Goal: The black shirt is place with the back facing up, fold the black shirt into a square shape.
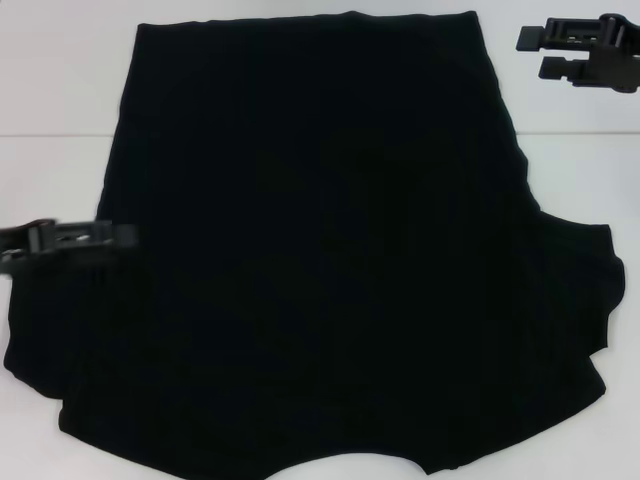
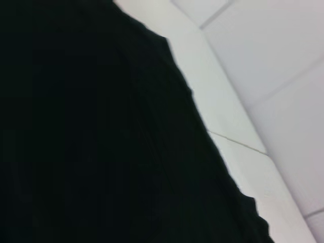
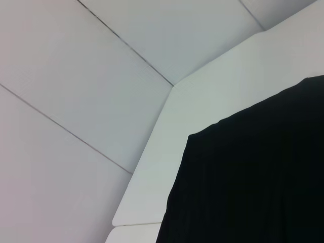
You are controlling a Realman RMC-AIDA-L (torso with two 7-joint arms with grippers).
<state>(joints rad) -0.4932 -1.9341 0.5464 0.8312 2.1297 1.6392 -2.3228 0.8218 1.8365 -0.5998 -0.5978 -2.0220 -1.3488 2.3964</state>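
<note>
The black shirt (image 1: 320, 250) lies spread flat on the white table (image 1: 60, 100), plain side up, with its straight hem at the far edge and its sleeves toward the near edge. My left gripper (image 1: 110, 236) is well above the shirt's left edge, over the left sleeve. My right gripper (image 1: 528, 53) hovers open over bare table beside the shirt's far right corner, holding nothing. The left wrist view shows the shirt (image 2: 76, 126) close up with its edge on the table. The right wrist view shows a corner of the shirt (image 3: 253, 177).
The table is made of white panels with seams (image 1: 570, 133) running across. Bare table strips (image 2: 228, 101) lie left and right of the shirt. Past the table edge (image 3: 152, 152) is light tiled floor (image 3: 76, 76).
</note>
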